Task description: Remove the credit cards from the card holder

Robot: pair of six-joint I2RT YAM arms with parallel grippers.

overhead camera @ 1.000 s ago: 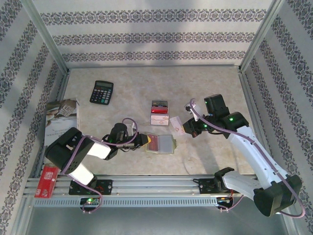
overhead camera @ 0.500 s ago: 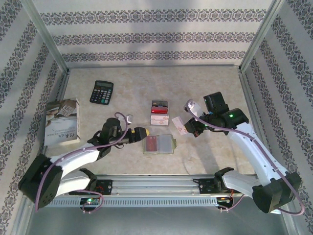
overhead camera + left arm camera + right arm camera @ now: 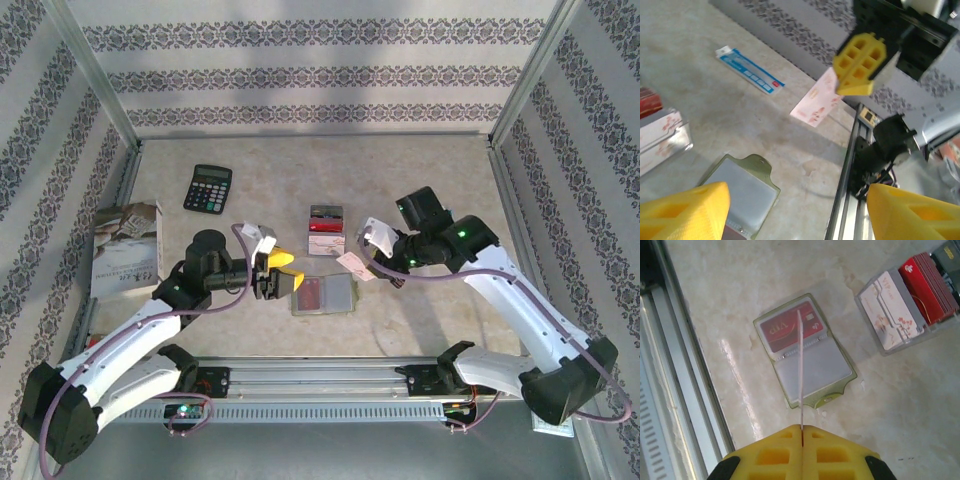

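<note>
Where the walls (image 3: 300, 60), papered in bands of grey floral pattern, close in on three sides, a pale marbled table (image 3: 430, 170) is enclosed, with a metal rail (image 3: 330, 385) along its lower edge. A booklet (image 3: 125, 250) is laid at the left of the frame and a black calculator (image 3: 208, 187) at the upper left. At centre a clear tray (image 3: 326, 232) of cards is set. Just below it the card holder (image 3: 325, 295) is spread open, with a red card (image 3: 785, 332) seen in one pocket. The left gripper (image 3: 287, 272) is spread wide and empty just beside the holder's left edge. The right gripper (image 3: 801, 432) is clamped on a pinkish-white card (image 3: 352, 263), held clear of the table near the holder's upper right corner. From the right wrist that card is seen edge-on, its face hidden. The holder is cut off at the bottom of the left wrist view.
</note>
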